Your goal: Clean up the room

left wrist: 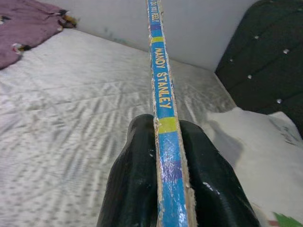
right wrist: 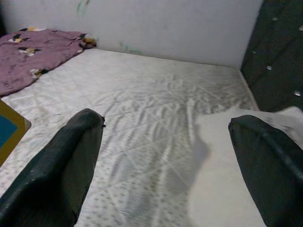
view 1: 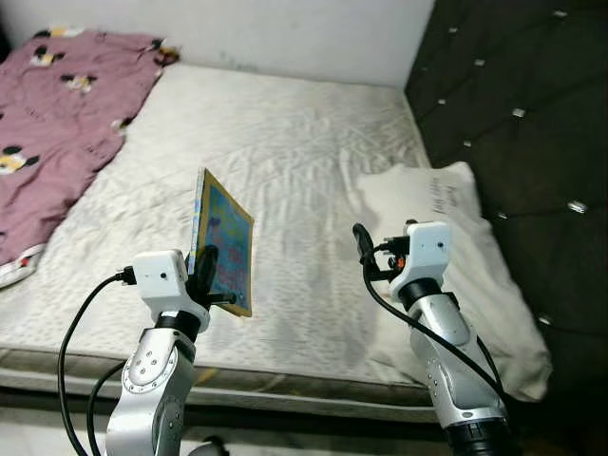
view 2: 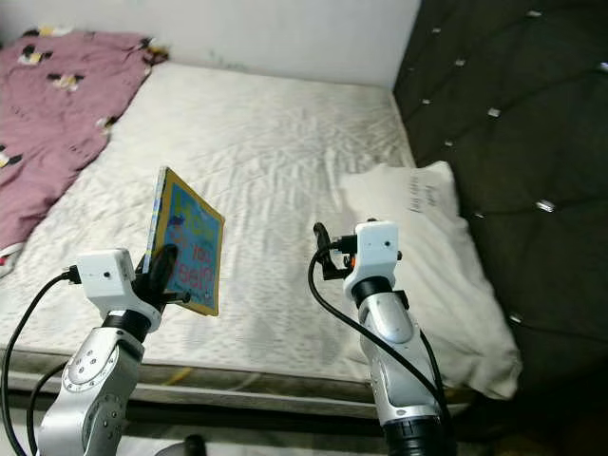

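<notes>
Above the mattress (view 1: 285,142), the left gripper (view 1: 203,275) clamps an upright book (view 1: 224,241); the right gripper (right wrist: 165,156) hovers nearby, fingers spread wide, holding nothing.

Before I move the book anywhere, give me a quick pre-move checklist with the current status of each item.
1. Grip on the book: ok. The left gripper is shut on its spine edge, one finger on each side.
2. Book clear of the mattress: ok. It is held upright above the bed.
3. Right gripper free: ok. Open, holding nothing, hovering near the pillow.
4. Space between the arms: ok. The book and the right gripper are apart.
5. Drop-off spot for the book: cannot tell. No shelf or table is in view.
6. Other clutter on the bed: not ok. The purple blanket lies rumpled at the far left.
</notes>
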`<state>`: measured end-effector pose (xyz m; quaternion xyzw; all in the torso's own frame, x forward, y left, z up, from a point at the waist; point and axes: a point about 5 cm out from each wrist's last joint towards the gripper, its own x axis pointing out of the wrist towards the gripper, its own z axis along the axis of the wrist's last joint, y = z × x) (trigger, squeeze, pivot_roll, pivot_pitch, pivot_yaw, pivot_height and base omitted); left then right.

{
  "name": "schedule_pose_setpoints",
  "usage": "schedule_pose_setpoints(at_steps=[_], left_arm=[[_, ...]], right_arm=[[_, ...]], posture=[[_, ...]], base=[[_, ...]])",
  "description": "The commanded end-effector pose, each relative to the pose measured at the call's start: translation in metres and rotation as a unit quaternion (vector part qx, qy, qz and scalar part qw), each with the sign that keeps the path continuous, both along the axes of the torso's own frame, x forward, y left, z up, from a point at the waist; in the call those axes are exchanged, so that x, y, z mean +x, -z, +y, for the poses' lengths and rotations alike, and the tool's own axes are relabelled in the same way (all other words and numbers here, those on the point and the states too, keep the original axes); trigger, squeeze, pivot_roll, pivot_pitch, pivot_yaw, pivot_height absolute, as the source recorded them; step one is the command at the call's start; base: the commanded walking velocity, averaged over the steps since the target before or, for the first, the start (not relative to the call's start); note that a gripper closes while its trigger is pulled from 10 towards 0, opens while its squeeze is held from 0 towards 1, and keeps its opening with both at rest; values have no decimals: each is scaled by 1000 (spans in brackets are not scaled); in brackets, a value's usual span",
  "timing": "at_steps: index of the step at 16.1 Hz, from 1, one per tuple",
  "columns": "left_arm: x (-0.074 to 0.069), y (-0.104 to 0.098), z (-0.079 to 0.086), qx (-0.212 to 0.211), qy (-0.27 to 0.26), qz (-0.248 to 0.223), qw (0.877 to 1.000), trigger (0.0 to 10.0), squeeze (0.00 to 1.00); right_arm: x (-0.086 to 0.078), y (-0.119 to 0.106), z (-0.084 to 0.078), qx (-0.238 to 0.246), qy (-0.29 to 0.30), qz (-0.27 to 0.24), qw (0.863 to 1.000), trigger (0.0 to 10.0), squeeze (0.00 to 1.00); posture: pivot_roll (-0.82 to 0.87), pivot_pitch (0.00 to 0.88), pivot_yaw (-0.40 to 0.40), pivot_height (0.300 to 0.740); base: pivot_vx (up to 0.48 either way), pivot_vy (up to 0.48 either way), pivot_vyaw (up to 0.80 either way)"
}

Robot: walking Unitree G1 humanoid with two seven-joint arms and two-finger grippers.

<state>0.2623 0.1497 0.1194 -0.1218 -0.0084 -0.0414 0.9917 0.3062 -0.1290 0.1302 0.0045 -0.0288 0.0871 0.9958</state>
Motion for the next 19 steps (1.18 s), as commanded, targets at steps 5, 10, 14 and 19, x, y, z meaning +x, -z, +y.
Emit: schedule_pose_setpoints(at_steps=[5,10,14,19], left_arm=[[2,-17,-11,-17,15,-44,999,10000,0],[4,-20,-14,-17,22,-52,998,10000,0],[3,-18,-14,-19,21,-47,998,10000,0],[3,-18,-12,-19,13,-42,999,10000,0]], right_arm=[[1,-3,-6,-3,10,-3,1000,10000,0],[1,-4,-7,-3,13,-3,1000,10000,0],[1,-4,-7,2,11,-3,1000,10000,0],[-1,-5,-1,4,-6,0,1000,10000,0]], posture=[[-11,118,-68,740],[-16,120,-67,740],[-15,129,-67,740],[-20,174,-74,740]], base=[[0,0,0],[0,0,0],[0,0,0],[0,0,0]])
